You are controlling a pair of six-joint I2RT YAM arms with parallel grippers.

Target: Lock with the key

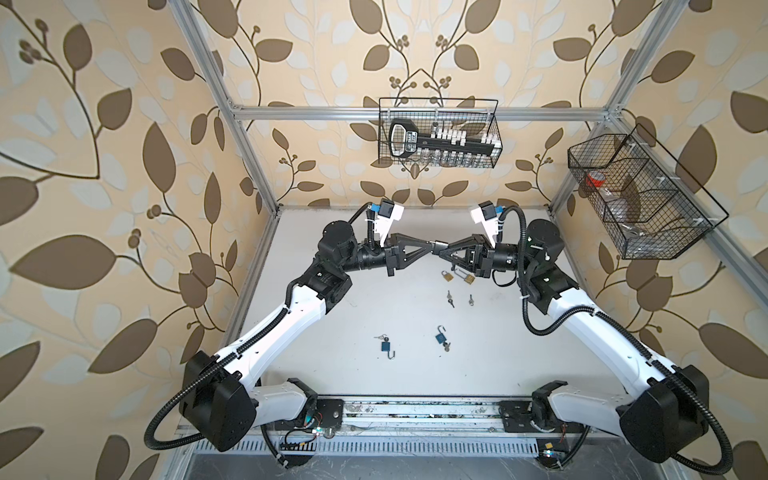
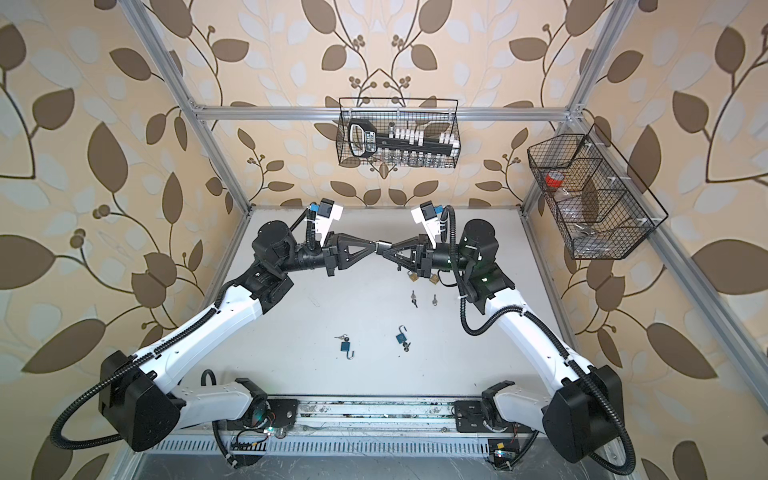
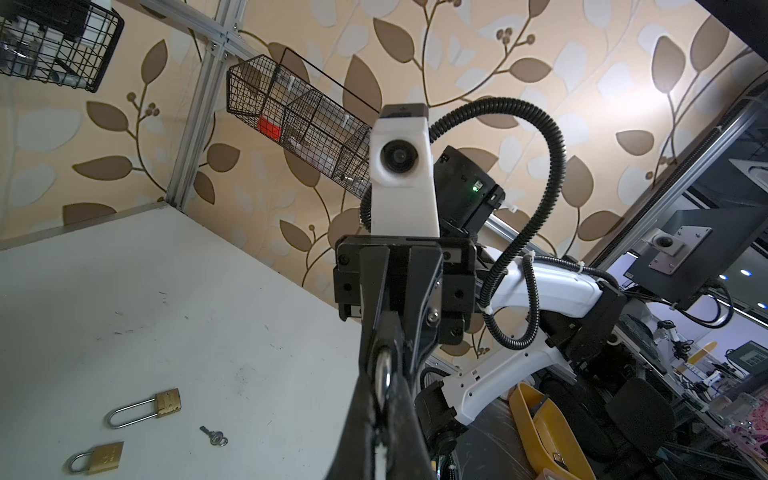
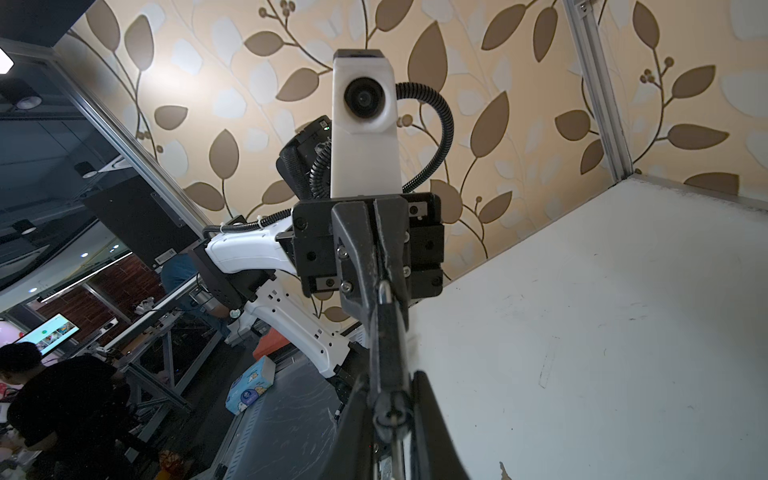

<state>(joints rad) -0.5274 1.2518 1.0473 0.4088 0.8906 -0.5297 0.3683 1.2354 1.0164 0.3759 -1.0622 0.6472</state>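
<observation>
Key insertion looks to be in hand: above the counter (image 1: 395,307) the end effectors meet tip to tip. The left end effector (image 1: 431,246) is pinched shut on what seems, in cramped views, the padlock's shackle. The right end effector (image 1: 439,245) clamps the key. Next: seat the blade squarely, then twist. The label on the black rack (image 1: 409,139) is too blurred to read.
</observation>
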